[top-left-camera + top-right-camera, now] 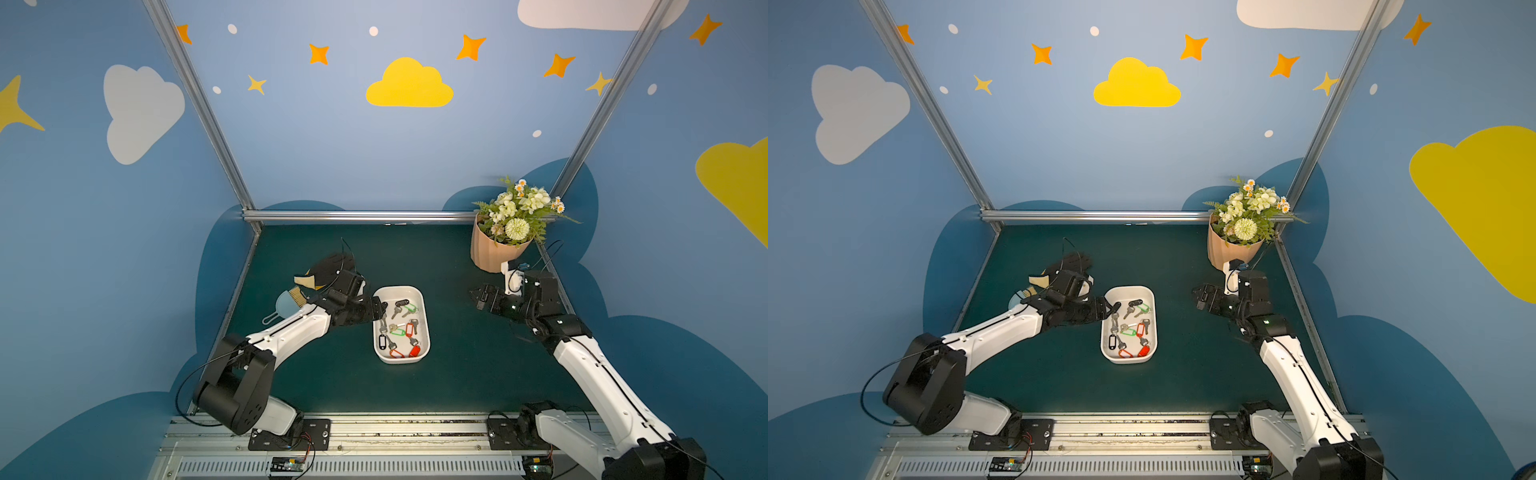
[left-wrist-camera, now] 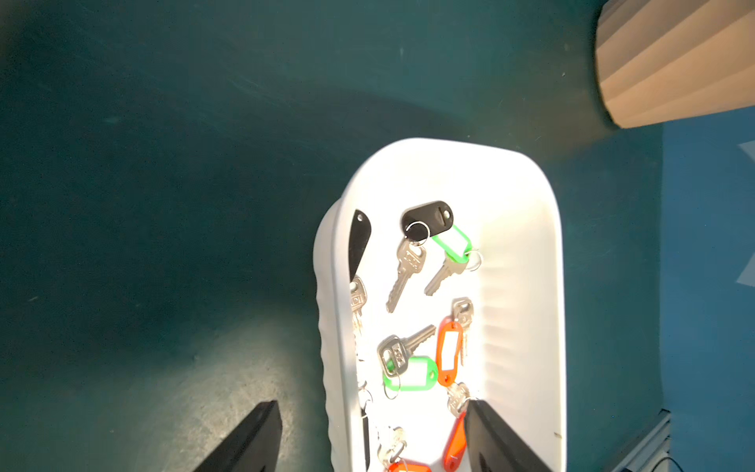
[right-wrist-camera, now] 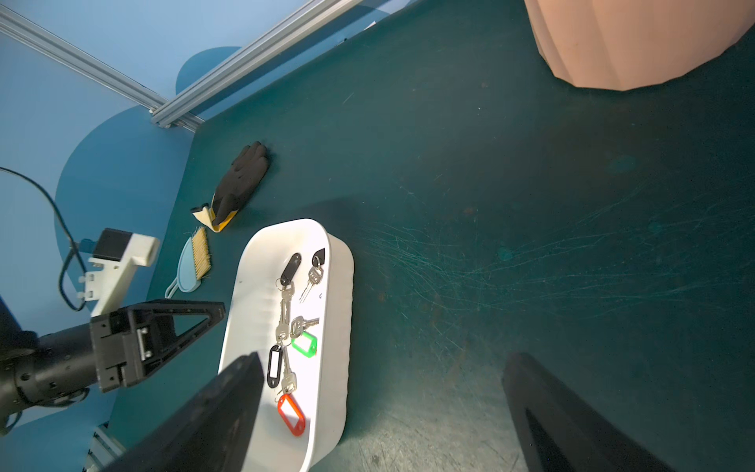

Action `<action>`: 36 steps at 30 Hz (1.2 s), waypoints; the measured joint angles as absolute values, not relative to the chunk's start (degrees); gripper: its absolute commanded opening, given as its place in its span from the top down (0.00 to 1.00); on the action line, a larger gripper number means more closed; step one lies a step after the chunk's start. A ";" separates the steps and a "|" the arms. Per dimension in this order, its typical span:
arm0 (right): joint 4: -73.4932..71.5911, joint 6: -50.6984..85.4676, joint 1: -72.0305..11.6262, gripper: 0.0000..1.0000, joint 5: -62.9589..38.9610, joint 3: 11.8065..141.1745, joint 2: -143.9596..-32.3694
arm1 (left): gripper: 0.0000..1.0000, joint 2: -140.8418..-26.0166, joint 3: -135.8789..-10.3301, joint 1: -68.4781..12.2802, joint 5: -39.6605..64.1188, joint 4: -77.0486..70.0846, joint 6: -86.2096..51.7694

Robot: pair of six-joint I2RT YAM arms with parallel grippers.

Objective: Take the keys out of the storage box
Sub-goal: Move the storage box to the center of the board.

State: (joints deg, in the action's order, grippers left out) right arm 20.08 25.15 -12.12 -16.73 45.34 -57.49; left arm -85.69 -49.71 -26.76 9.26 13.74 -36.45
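My left jaws stand apart astride the left wall of the box [image 1: 400,360], one side outside it, one inside, gripping nothing. All the keys [image 1: 400,328] lie in the box, which sits in the middle of the counter [image 1: 457,382]. If I shut here, I judge I'd pinch the wall and drag or tip the box, or hook several tangled rings at once. My right jaws hang wide and empty, well apart from the box. Beyond the left arm lie a brush [image 1: 291,301] and a glove [image 1: 332,266], near enough to snag; the flower pot [image 1: 494,253] stands far back, out of the way.
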 measured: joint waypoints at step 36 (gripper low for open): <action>21.28 22.68 -12.86 0.04 -15.86 45.74 -60.64 | 0.97 -94.26 -66.26 -19.75 2.46 30.41 -25.65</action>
